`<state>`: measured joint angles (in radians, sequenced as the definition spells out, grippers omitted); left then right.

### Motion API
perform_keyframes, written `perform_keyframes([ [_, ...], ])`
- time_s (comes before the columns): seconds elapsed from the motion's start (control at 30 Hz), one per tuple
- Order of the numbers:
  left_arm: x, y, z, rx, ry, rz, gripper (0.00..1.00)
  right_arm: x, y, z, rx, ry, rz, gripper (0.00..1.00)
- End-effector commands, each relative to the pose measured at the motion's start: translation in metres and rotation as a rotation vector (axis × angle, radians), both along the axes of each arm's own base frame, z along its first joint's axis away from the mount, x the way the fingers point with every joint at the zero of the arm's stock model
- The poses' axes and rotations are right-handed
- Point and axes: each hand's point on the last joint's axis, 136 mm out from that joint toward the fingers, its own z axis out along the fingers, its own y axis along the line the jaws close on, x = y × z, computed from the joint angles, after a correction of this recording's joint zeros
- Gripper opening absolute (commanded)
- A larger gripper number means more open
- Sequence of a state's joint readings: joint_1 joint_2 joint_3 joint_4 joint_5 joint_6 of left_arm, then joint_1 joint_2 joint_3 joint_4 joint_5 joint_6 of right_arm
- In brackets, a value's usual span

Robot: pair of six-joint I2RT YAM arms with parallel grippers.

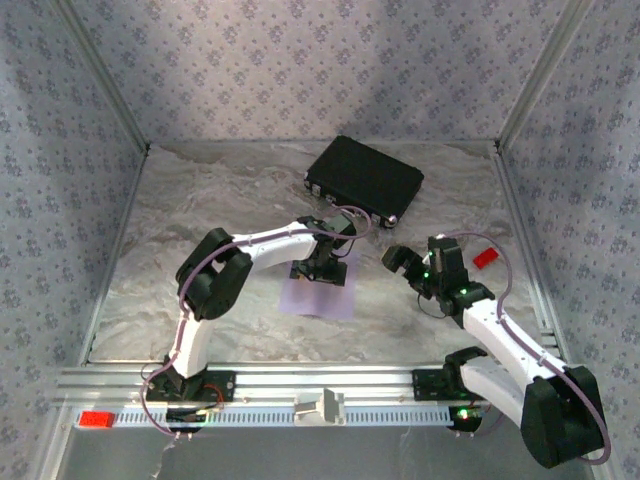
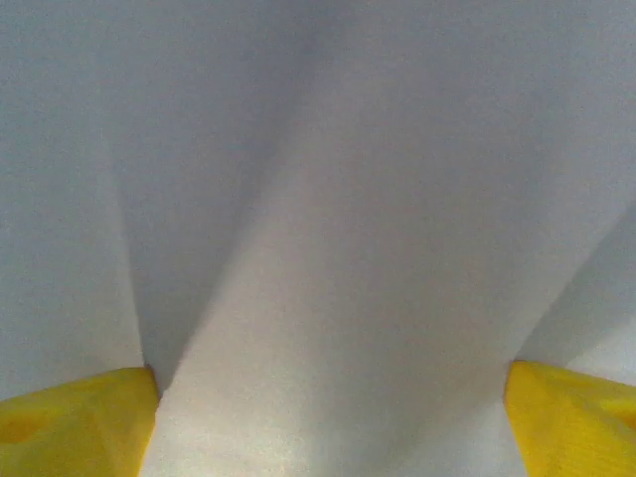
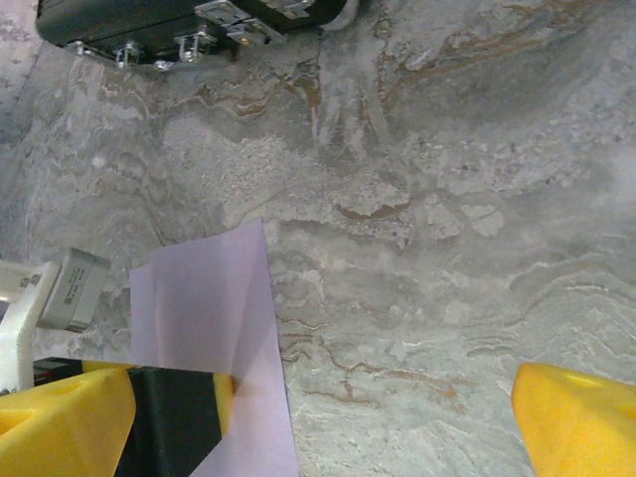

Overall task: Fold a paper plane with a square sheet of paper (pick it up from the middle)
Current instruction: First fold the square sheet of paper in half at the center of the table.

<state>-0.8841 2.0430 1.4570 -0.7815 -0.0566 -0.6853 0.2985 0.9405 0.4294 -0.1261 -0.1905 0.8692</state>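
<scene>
Paper (image 1: 318, 301), plain lilac, under left pincer (image 1: 322, 273)

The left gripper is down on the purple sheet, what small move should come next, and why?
Probably close the left gripper to pinch the square sheet of paper. In the left wrist view its yellow fingers stand wide apart on the sheet, with a soft ridge of paper raised between them. Nothing is pinched yet, so lifting now would likely leave it behind.
</scene>
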Motion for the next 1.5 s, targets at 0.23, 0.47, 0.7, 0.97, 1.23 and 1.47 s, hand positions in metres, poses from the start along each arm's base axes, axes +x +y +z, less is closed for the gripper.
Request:
perform_keyframes([
  [0.23,0.0,-0.009,0.006,-0.063,-0.045,-0.002,0.63,0.004,-0.017,0.007,-0.012,0.016,-0.132,0.99],
  [0.47,0.006,-0.015,0.029,-0.131,-0.119,0.011,0.47,0.004,-0.023,0.013,-0.015,-0.008,-0.164,0.99],
  [0.7,0.006,-0.027,0.058,-0.284,-0.165,0.019,0.43,0.004,-0.03,0.022,-0.037,-0.068,-0.176,0.99],
  [0.97,0.005,-0.042,0.092,-0.584,-0.143,0.077,0.43,0.002,-0.043,0.022,-0.041,-0.129,-0.222,0.89],
  [1.23,0.0,-0.055,0.102,-0.796,-0.071,0.113,0.43,-0.001,-0.032,0.038,0.014,-0.225,-0.093,0.91],
  [1.47,-0.006,-0.072,0.098,-0.94,0.01,0.133,0.42,-0.002,-0.022,0.043,0.035,-0.174,0.008,0.92],
])
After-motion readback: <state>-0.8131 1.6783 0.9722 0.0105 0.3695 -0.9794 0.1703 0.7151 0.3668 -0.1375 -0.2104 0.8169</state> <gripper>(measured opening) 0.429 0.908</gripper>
